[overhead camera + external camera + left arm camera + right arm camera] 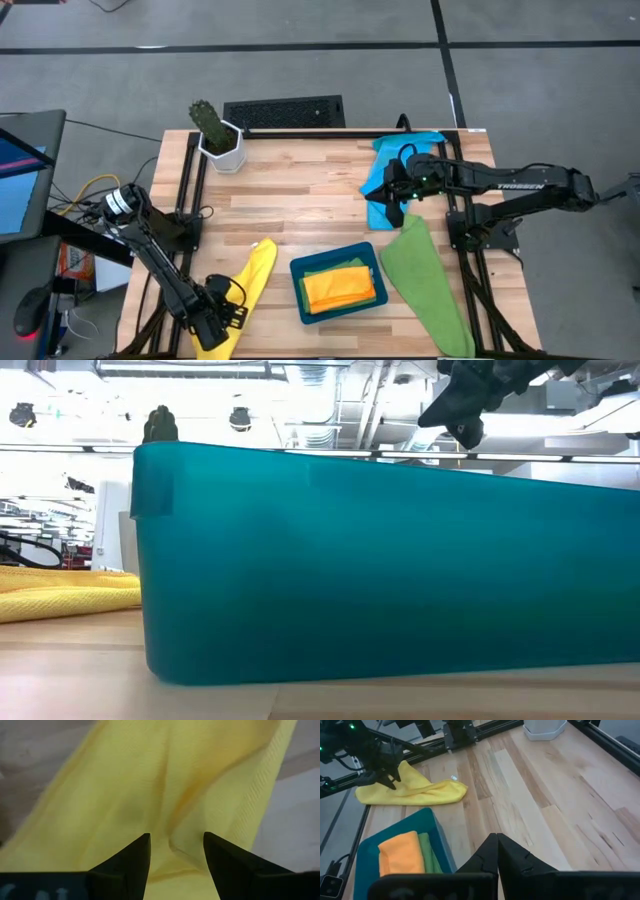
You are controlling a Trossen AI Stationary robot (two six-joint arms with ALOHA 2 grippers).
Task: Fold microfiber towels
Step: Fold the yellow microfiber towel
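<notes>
Spanning most of the high view, the wooden counter (320,200) carries all the cloths. Green towel (425,285) lies spread at the right front, one end running over the counter's front edge, its other end touching the blue towel (385,180) bunched at the right rear corner. Yellow towel (250,280) lies crumpled in a long strip at the left front, its lower end reaching the counter edge. Teal tray (300,292) sits at centre front between yellow and green towels, close to both; inside it an orange towel (342,288) lies folded on a second green towel (330,265), of which only an edge shows. Potted plant (218,135) stands at the left rear. Left hand (222,318) is at the lower end of the yellow towel, fingers (130,862) apart with the cloth lying loose between and beyond them; not clamped. Right hand (392,200) hangs over the blue towel where it meets the green one, fingers (492,855) pressed together on nothing.
</notes>
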